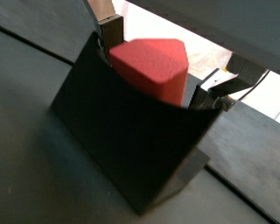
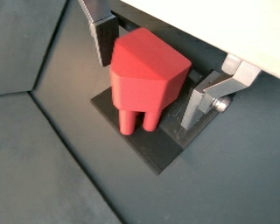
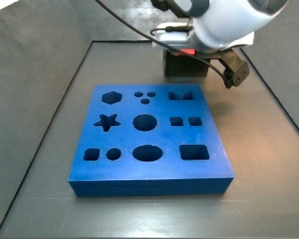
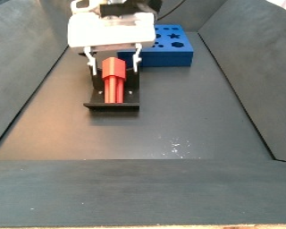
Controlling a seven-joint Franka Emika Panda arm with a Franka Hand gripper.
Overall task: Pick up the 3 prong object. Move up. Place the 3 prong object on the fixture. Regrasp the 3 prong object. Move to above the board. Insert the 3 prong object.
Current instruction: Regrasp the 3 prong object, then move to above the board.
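Dark tabletop (image 4: pixel 170 125), blue board (image 3: pixel 152 140) behind. The gripper (image 2: pixel 154 83) straddles the 3 prong object (image 2: pixel 143 74) on the fixture (image 4: pixel 110 103) (open, not gripping).

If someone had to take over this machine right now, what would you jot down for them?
Pincer: at the fixture, fingers either side of the red piece. Both fingers are wide open, so it is not gripped.
Red piece: on the fixture, prongs pointing away from the pincer in a wrist view.
Board: blue, flat on the floor beside the fixture, no cutout filled.
Done: piece picked up and placed on the fixture.
Left: make the regrasp, move above the board, insert.
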